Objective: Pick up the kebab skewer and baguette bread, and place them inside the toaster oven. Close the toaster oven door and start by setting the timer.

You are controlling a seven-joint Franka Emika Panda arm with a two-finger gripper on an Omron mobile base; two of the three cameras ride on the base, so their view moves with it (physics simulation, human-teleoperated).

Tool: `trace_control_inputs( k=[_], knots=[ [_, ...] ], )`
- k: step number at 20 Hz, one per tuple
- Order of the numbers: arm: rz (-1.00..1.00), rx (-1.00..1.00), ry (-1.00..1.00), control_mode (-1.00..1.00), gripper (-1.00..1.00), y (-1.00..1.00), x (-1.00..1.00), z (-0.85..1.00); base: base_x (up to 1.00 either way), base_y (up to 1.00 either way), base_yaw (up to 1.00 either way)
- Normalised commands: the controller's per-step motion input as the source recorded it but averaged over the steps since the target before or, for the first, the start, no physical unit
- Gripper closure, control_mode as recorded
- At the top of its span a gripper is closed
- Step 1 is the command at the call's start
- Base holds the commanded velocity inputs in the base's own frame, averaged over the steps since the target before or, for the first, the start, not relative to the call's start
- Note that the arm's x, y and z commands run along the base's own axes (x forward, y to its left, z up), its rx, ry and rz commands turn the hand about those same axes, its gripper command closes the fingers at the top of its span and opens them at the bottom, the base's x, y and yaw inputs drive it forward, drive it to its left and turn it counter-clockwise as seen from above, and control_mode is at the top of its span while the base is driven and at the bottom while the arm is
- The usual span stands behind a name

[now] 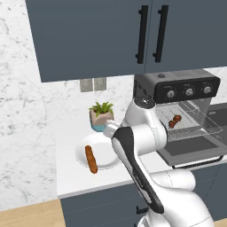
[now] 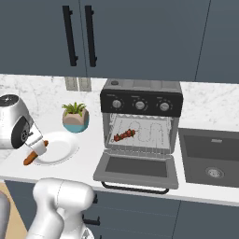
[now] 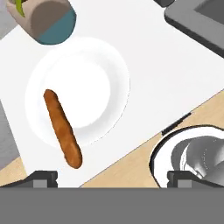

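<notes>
The baguette bread (image 3: 62, 129) lies slanted across the left side of a white plate (image 3: 118, 74), one end hanging over the rim. My gripper (image 3: 112, 178) hovers above the plate, open, with nothing between its fingers. From the right base view the gripper (image 2: 38, 148) hangs over the plate's (image 2: 63, 150) left edge, with the baguette (image 2: 29, 159) poking out below it. The kebab skewer (image 2: 124, 135) rests on the wire rack inside the toaster oven (image 2: 141, 100). The toaster oven door (image 2: 137, 168) is dropped flat open.
A potted plant (image 2: 75, 116) stands behind the plate, close to the wall. A sink (image 2: 212, 156) is set in the counter right of the oven. Dark wall cabinets (image 1: 146, 33) hang above. The counter's front edge runs just past the plate.
</notes>
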Motion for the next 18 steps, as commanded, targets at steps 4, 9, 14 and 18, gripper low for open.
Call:
trace_control_inputs(
  k=[4,9,14,18],
  knots=[
    [0.33,0.0,0.11,-1.0,-1.0,0.49,0.4,-0.23,0.0,0.0,0.0],
    [0.08,-0.14,0.11,-1.0,-1.0,0.65,0.14,-0.44,0.0,0.0,0.0],
    [0.03,-0.07,0.08,-1.0,-1.0,0.33,0.25,-0.31,0.0,0.0,0.0],
    [0.04,0.0,0.16,-1.0,-1.0,0.02,0.47,-0.13,0.0,0.0,0.0]
  ],
)
